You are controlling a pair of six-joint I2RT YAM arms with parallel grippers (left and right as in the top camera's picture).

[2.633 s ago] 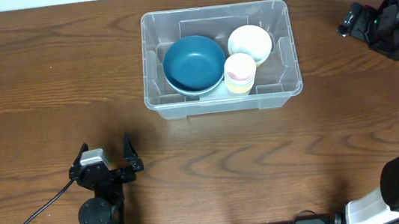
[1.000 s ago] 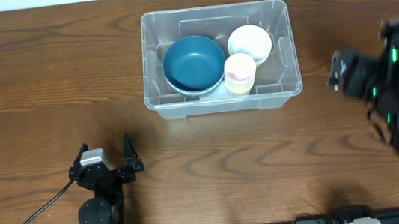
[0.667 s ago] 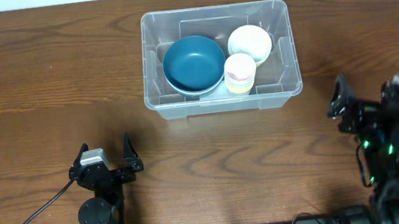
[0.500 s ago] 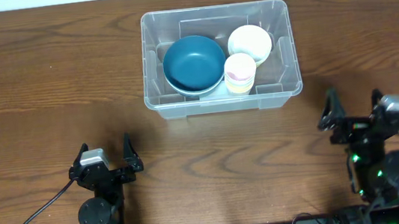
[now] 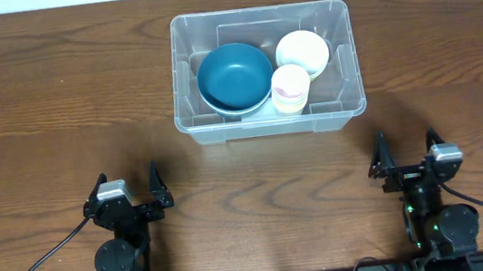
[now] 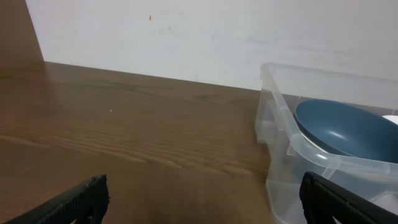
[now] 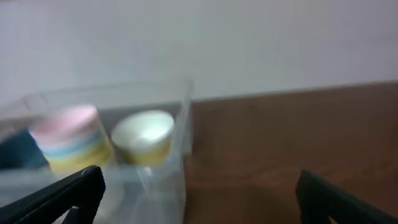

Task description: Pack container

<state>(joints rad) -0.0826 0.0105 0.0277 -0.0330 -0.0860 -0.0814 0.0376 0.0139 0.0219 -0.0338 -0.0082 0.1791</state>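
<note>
The clear plastic container stands at the table's far middle. Inside it lie a blue bowl, a cream bowl and a stack of pastel cups. My left gripper sits near the front left, open and empty, well short of the container. Its wrist view shows the container and blue bowl ahead to the right. My right gripper is still moving near the front right, open with nothing between its fingers. In the blurred right wrist view the container's corner, the cups and the cream bowl sit ahead to the left.
A black cable trails from the left arm toward the front left edge. A pale wall rises behind the table's far edge. Bare wood lies between the two grippers and the container.
The right arm has swung from the far right edge down to the front right, now well above the table near its base with the gripper open. The left arm and the container's contents have not moved.
</note>
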